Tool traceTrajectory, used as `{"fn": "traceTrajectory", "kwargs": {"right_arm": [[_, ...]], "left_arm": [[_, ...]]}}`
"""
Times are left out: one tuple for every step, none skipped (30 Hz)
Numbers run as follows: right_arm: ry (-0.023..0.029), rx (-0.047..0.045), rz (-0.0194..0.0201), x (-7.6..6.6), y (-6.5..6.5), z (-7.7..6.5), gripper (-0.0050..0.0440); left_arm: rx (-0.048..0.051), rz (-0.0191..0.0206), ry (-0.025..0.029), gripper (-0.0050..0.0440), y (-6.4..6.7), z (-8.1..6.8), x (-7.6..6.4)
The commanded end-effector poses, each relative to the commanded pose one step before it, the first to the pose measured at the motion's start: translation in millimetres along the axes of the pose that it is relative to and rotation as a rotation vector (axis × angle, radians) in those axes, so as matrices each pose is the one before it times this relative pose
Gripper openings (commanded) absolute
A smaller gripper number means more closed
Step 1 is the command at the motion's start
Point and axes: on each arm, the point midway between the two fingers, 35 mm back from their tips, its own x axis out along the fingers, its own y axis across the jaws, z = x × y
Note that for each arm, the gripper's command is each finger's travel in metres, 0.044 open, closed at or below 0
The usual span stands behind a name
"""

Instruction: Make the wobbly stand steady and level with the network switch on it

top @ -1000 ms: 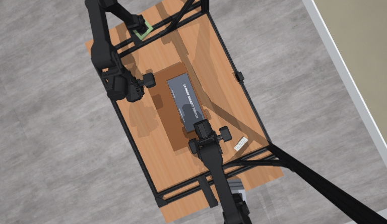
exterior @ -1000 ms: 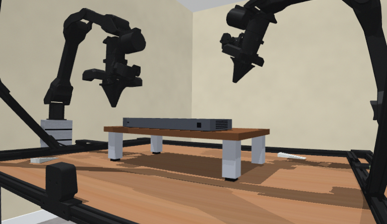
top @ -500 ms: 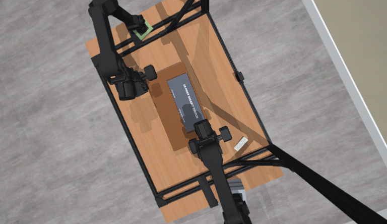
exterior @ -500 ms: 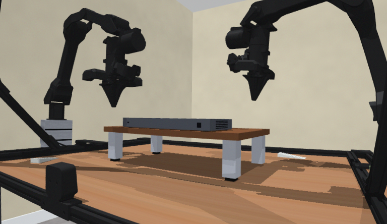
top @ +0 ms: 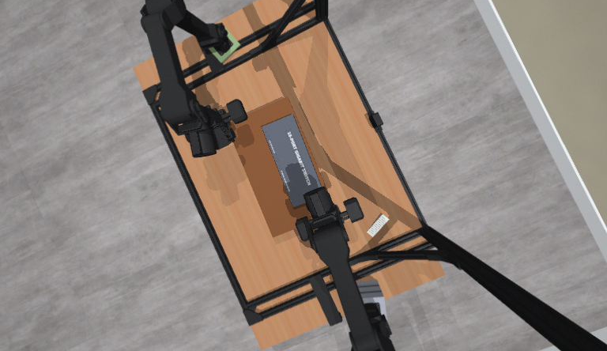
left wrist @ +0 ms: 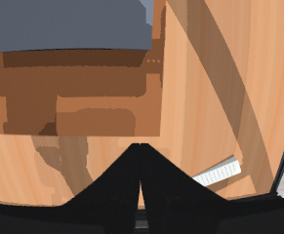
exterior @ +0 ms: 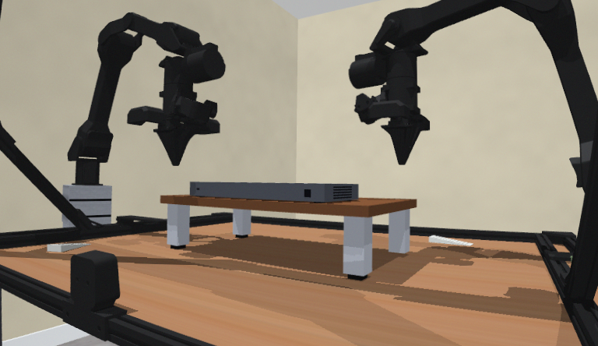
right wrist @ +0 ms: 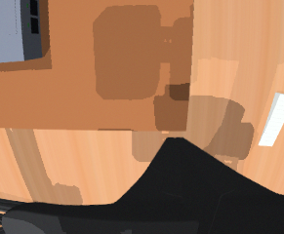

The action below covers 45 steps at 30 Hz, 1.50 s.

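Observation:
The brown stand (top: 259, 177) (exterior: 388, 203) (left wrist: 148, 122) (right wrist: 132, 114) is upright, with the grey network switch (top: 281, 132) (exterior: 264, 191) (left wrist: 68, 24) (right wrist: 2, 34) flat on top. Three legs show black feet; the far right leg (exterior: 399, 231) in the exterior view shows none. Whether it touches the table is unclear. One white wedge (top: 378, 224) (exterior: 61, 248) (left wrist: 220, 172) lies beyond the stand's left end in the exterior view. Another wedge (exterior: 449, 240) (right wrist: 277, 119) lies beyond its right end. My left gripper (exterior: 175, 164) (left wrist: 140, 150) and right gripper (exterior: 401, 163) (right wrist: 175, 138) are shut and empty, above stand height near opposite ends.
Black frame rails (top: 201, 204) (exterior: 176, 333) enclose the work area. A black box (top: 375, 119) (exterior: 94, 280) sits on one long rail. Slanted black posts stand at frame corners. A grey block (exterior: 87, 192) is under the left arm's base, and a green square (top: 235, 45) is at the right arm's base.

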Motion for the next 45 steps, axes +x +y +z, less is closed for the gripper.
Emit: {"fn": "traceTrajectory", "kwargs": {"right_arm": [[0.00987,-0.00191,0.00005,2.03,-0.22,-1.59,0.0000],[0.00000,0.00000,0.00000,0.00,0.00,0.00,0.0000],[0.00000,0.00000,0.00000,0.00,0.00,0.00,0.0000],[0.00000,0.00000,0.00000,0.00,0.00,0.00,0.0000],[0.00000,0.00000,0.00000,0.00,0.00,0.00,0.0000],[0.00000,0.00000,0.00000,0.00,0.00,0.00,0.0000],[0.00000,0.00000,0.00000,0.00,0.00,0.00,0.0000],[0.00000,0.00000,-0.00001,52.00,0.00,0.00,0.0000],[0.00000,0.00000,0.00000,0.00,0.00,0.00,0.0000],[0.00000,0.00000,0.00000,0.00,0.00,0.00,0.0000],[0.00000,0.00000,0.00000,0.00,0.00,0.00,0.0000],[0.00000,0.00000,0.00000,0.00,0.00,0.00,0.0000],[0.00000,0.00000,0.00000,0.00,0.00,0.00,0.0000],[0.00000,0.00000,0.00000,0.00,0.00,0.00,0.0000],[0.00000,0.00000,0.00000,0.00,0.00,0.00,0.0000],[0.00000,0.00000,0.00000,0.00,0.00,0.00,0.0000],[0.00000,0.00000,0.00000,0.00,0.00,0.00,0.0000],[0.00000,0.00000,0.00000,0.00,0.00,0.00,0.0000],[0.00000,0.00000,0.00000,0.00,0.00,0.00,0.0000],[0.00000,0.00000,0.00000,0.00,0.00,0.00,0.0000],[0.00000,0.00000,0.00000,0.00,0.00,0.00,0.0000],[0.00000,0.00000,0.00000,0.00,0.00,0.00,0.0000],[0.00000,0.00000,0.00000,0.00,0.00,0.00,0.0000],[0.00000,0.00000,0.00000,0.00,0.00,0.00,0.0000],[0.00000,0.00002,0.00001,0.00,0.00,0.00,0.0000],[0.00000,0.00000,0.00000,0.00,0.00,0.00,0.0000],[0.00000,0.00000,0.00000,0.00,0.00,0.00,0.0000],[0.00000,0.00000,0.00000,0.00,0.00,0.00,0.0000],[0.00000,0.00000,0.00000,0.00,0.00,0.00,0.0000],[0.00000,0.00000,0.00000,0.00,0.00,0.00,0.0000],[0.00000,0.00000,0.00000,0.00,0.00,0.00,0.0000],[0.00000,0.00000,0.00000,0.00,0.00,0.00,0.0000],[0.00000,0.00000,0.00000,0.00,0.00,0.00,0.0000],[0.00000,0.00000,0.00000,0.00,0.00,0.00,0.0000],[0.00000,0.00000,0.00000,0.00,0.00,0.00,0.0000],[0.00000,0.00000,0.00000,0.00,0.00,0.00,0.0000],[0.00000,0.00000,0.00000,0.00,0.00,0.00,0.0000],[0.00000,0.00000,0.00000,0.00,0.00,0.00,0.0000],[0.00000,0.00000,0.00000,0.00,0.00,0.00,0.0000],[0.00000,0.00000,0.00000,0.00,0.00,0.00,0.0000],[0.00000,0.00000,0.00000,0.00,0.00,0.00,0.0000],[0.00000,0.00001,0.00001,16.00,0.00,0.00,0.0000],[0.00000,0.00000,0.00000,0.00,0.00,0.00,0.0000],[0.00000,0.00000,0.00000,0.00,0.00,0.00,0.0000],[0.00000,0.00000,0.00000,0.00,0.00,0.00,0.0000]], "left_arm": [[0.00000,0.00000,0.00000,0.0000,0.00,0.00,0.00],[0.00000,0.00000,0.00000,0.0000,0.00,0.00,0.00],[0.00000,0.00000,0.00000,0.0000,0.00,0.00,0.00],[0.00000,0.00000,0.00000,0.0000,0.00,0.00,0.00],[0.00000,0.00000,0.00000,0.0000,0.00,0.00,0.00],[0.00000,0.00000,0.00000,0.0000,0.00,0.00,0.00],[0.00000,0.00000,0.00000,0.0000,0.00,0.00,0.00],[0.00000,0.00000,-0.00001,0.0000,0.00,0.00,0.00],[0.00000,0.00000,0.00000,0.0000,0.00,0.00,0.00],[0.00000,0.00000,0.00000,0.0000,0.00,0.00,0.00],[0.00000,0.00000,0.00000,0.0000,0.00,0.00,0.00],[0.00000,0.00000,0.00000,0.0000,0.00,0.00,0.00],[0.00000,0.00000,0.00000,0.0000,0.00,0.00,0.00],[0.00000,0.00000,0.00000,0.0000,0.00,0.00,0.00],[0.00000,0.00000,0.00000,0.0000,0.00,0.00,0.00],[0.00000,0.00000,0.00000,0.0000,0.00,0.00,0.00],[0.00000,0.00000,0.00000,0.0000,0.00,0.00,0.00],[0.00000,0.00000,0.00000,0.0000,0.00,0.00,0.00],[0.00000,0.00000,0.00000,0.0000,0.00,0.00,0.00],[0.00000,0.00000,0.00000,0.0000,0.00,0.00,0.00],[0.00000,0.00000,0.00000,0.0000,0.00,0.00,0.00],[0.00000,0.00000,0.00000,0.0000,0.00,0.00,0.00],[0.00000,0.00000,0.00000,0.0000,0.00,0.00,0.00],[0.00000,0.00000,0.00000,0.0000,0.00,0.00,0.00],[0.00000,0.00000,-0.00001,0.0000,0.00,0.00,0.00],[0.00000,0.00000,0.00000,0.0000,0.00,0.00,0.00],[0.00000,0.00000,0.00000,0.0000,0.00,0.00,0.00],[0.00000,0.00000,0.00000,0.0000,0.00,0.00,0.00],[0.00000,0.00000,0.00000,0.0000,0.00,0.00,0.00],[0.00000,0.00000,0.00000,0.0000,0.00,0.00,0.00],[0.00000,0.00000,0.00000,0.0000,0.00,0.00,0.00],[0.00000,0.00000,0.00000,0.0000,0.00,0.00,0.00],[0.00000,0.00000,0.00000,0.0000,0.00,0.00,0.00],[0.00000,0.00000,0.00000,0.0000,0.00,0.00,0.00],[0.00000,0.00000,0.00000,0.0000,0.00,0.00,0.00],[0.00000,0.00000,0.00000,0.0000,0.00,0.00,0.00],[0.00000,0.00000,0.00000,0.0000,0.00,0.00,0.00],[0.00000,0.00000,0.00000,0.0000,0.00,0.00,0.00],[0.00000,0.00000,0.00000,0.0000,0.00,0.00,0.00],[0.00000,0.00000,0.00000,0.0000,0.00,0.00,0.00],[0.00000,0.00000,0.00000,0.0000,0.00,0.00,0.00],[0.00000,0.00000,-0.00001,0.0000,0.00,0.00,0.00],[0.00000,0.00000,0.00000,0.0000,0.00,0.00,0.00],[0.00000,0.00000,0.00000,0.0000,0.00,0.00,0.00],[0.00000,0.00000,0.00000,0.0000,0.00,0.00,0.00]]}}
